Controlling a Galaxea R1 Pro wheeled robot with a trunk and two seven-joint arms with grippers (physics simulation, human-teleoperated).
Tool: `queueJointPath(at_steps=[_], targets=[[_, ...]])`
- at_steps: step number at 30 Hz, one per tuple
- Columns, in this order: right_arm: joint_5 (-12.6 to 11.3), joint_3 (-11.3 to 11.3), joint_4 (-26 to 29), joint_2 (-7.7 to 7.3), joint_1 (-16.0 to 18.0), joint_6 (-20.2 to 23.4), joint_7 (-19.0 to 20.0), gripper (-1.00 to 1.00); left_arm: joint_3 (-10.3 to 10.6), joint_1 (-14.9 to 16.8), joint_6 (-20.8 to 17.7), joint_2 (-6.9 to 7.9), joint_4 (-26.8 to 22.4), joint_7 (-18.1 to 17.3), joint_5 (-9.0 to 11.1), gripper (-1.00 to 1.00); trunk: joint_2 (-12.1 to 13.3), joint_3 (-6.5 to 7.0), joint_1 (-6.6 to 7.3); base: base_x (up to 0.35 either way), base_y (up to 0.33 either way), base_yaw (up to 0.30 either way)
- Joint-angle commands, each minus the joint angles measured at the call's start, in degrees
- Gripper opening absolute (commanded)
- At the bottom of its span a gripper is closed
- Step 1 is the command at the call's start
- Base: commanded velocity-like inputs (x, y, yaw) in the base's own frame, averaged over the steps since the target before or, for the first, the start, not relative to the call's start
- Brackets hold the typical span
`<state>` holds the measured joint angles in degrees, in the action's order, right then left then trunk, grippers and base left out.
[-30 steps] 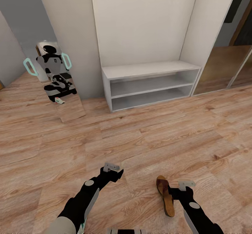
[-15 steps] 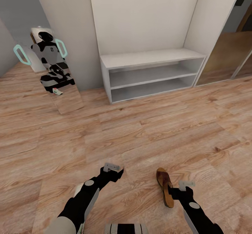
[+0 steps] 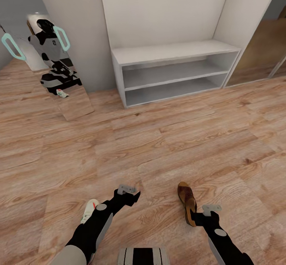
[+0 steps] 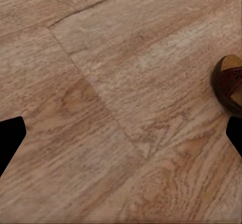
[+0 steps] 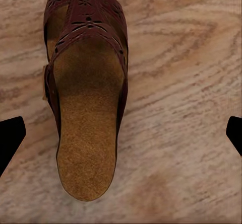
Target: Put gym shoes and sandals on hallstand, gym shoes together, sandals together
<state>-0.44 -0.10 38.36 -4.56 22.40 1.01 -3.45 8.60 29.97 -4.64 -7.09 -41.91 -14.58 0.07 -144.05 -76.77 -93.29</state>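
Observation:
One dark brown sandal (image 3: 186,201) lies flat on the corridor floor (image 3: 159,150), cut-out upper pointing towards the rack. My right gripper (image 3: 195,217) hangs open just above its heel end; in the right wrist view the sandal (image 5: 85,98) lies between the wide-apart fingers of that gripper (image 5: 121,136). The left gripper (image 3: 134,196) is open over bare planks, and its wrist view catches the sandal's toe (image 4: 229,80) to one side of the gripper (image 4: 121,138). A white gym shoe (image 3: 89,210) peeks out from behind my left forearm. The pale grey hallstand (image 3: 174,53) stands against the far wall, its shelves bare.
A leaning floor mirror (image 3: 59,74) left of the rack reflects the robot. A mirrored sliding door (image 3: 258,54) runs along the right. Wide wood floor lies between me and the rack.
The camera has tilted down and moved closer, so the rack sits higher in the picture and a gym shoe has come into view by the left arm. Both arms keep their pose.

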Motion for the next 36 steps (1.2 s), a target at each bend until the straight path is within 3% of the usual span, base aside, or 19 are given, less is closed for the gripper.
queueJointPath(at_steps=[1,16,31,36], targets=[[0.00,0.22,0.21,-0.01,0.01,0.06,-0.18,1.00,0.00,0.00,-0.37,-0.03,-0.10,-0.19,0.02,1.00,-0.02,-0.05,0.01,0.000,0.000,0.000],[0.00,0.28,0.46,0.01,0.01,-0.01,-0.22,1.00,0.01,0.00,-0.37,-0.05,-0.10,-0.19,0.02,1.00,-0.02,-0.06,0.01,0.000,0.000,0.000],[0.03,0.19,0.10,0.60,0.01,-0.12,-0.24,1.00,0.12,0.17,-0.34,-1.47,-1.17,-0.27,-0.07,1.00,-0.22,-3.39,-0.37,0.000,0.000,0.000],[0.01,0.19,0.11,0.61,0.01,-0.13,-0.32,1.00,0.32,0.23,-0.62,-1.51,-4.85,-0.24,-0.10,1.00,-0.22,-3.39,-0.37,0.000,0.000,0.000]])
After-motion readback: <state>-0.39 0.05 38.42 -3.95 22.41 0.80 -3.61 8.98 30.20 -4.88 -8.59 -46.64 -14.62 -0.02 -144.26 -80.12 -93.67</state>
